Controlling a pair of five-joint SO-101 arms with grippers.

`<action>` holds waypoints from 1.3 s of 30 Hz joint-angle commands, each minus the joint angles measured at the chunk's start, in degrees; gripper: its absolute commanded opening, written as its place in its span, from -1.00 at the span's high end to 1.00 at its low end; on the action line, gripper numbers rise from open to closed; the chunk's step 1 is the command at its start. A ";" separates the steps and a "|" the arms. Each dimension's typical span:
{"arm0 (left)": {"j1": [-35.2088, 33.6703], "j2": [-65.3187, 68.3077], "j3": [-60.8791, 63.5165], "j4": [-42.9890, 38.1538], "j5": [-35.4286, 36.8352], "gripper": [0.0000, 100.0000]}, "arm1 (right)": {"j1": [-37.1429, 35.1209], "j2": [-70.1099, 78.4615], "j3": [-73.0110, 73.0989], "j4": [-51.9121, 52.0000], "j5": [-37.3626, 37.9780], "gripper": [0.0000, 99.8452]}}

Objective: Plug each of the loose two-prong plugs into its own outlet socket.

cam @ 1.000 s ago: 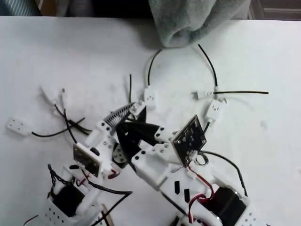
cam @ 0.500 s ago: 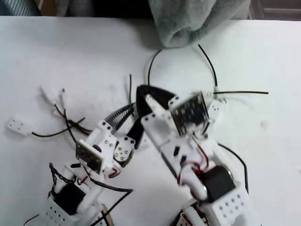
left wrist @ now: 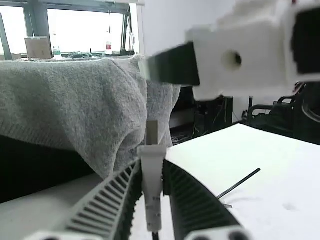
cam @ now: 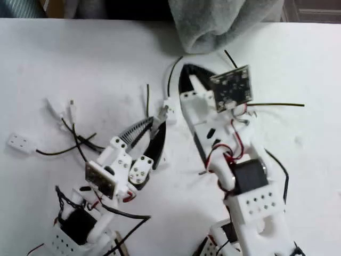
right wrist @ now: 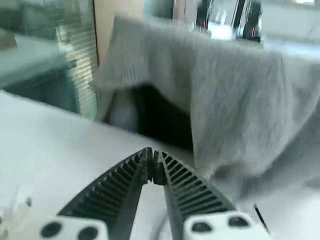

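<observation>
Right now my left jaws are closed on a plug (left wrist: pixel 151 190), clamped across the flat sides of its white body with the prong end standing clear beyond the tips and the wire trailing back between the jaws. From above, the plug (cam: pixel 162 113) sits mid-bench, close beside a socket (cam: pixel 171 105); I cannot tell whether the two touch. My right jaws are pinched tip to tip on nothing, out over the bench towards the towel (cam: pixel 213 26). I judge the plug to be very light, hard plastic: stiff enough to squeeze firmly, but smooth, so it could swivel between my ribbed pads if the prongs meet the socket off-line. The body just behind the prongs looks like the right place to hold it. The wire would only flex, and the thin prongs would probably bend under a sideways load. The socket looks just as light and is fixed to nothing, tethered only by its thin black wire, so I expect it to skid across the bench when pushed unless something braces it from behind. More plugs (cam: pixel 56 105) lie well off to one side with another socket (cam: pixel 20 143), all small enough to scatter at a nudge.
</observation>
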 commanded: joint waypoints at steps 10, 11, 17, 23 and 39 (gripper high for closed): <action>-0.66 -0.75 0.09 -1.23 -0.44 0.95 | -21.14 -0.04 -12.22 25.36 -0.09 0.96; -0.66 -0.75 0.09 -1.14 -0.44 0.95 | -19.82 -0.13 -9.93 25.36 -0.09 0.96; -0.66 -0.75 0.09 -1.14 -0.44 0.95 | -7.43 -0.13 4.22 18.51 0.26 0.96; -0.66 -0.75 0.00 -1.32 -0.44 0.95 | 4.70 -0.13 17.76 4.44 0.44 0.96; -2.59 -0.66 0.26 -1.23 -0.18 0.95 | 10.95 -0.13 13.27 -1.63 0.44 0.95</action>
